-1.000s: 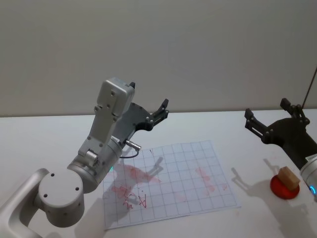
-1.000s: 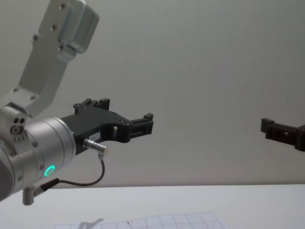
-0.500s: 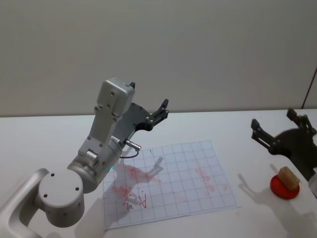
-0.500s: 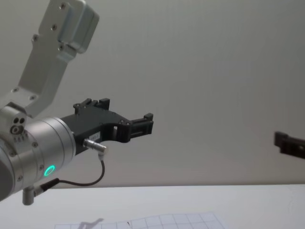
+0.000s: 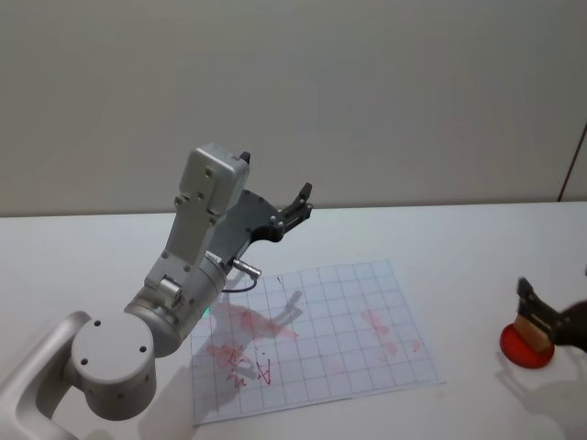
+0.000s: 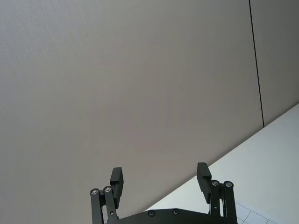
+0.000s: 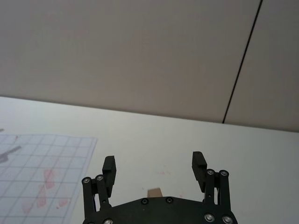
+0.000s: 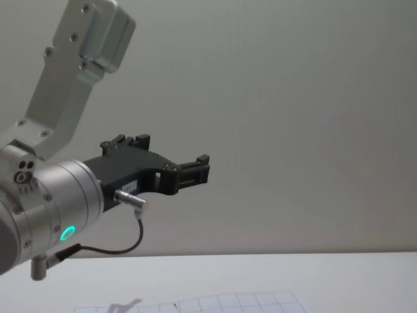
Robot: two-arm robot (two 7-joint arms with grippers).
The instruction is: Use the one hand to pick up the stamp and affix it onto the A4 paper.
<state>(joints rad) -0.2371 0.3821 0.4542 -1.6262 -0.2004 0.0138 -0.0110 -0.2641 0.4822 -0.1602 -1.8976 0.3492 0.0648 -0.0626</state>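
Holds right gripper (image 7: pixel 154 161) spread at stamp (image 7: pixel 154 192) on red pad (image 5: pixel 518 349); keeps left gripper (image 6: pixel 159 170) raised with fingers apart near A4 paper (image 5: pixel 348 312); red scrawl (image 5: pixel 246 367) illegible.

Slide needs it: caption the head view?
Open right claw over stamp on red disc; left claw parked high beside the A4 paper.

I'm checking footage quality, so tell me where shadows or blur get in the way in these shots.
Right wrist view: the right end effector, open, is crisp, half hiding the stamp. Head view: it looks dark and soft-edged at the frame's right edge; the raised left arm casts a shadow that darkens the A4 paper. Chest view: the left end effector is sharp against the wall.
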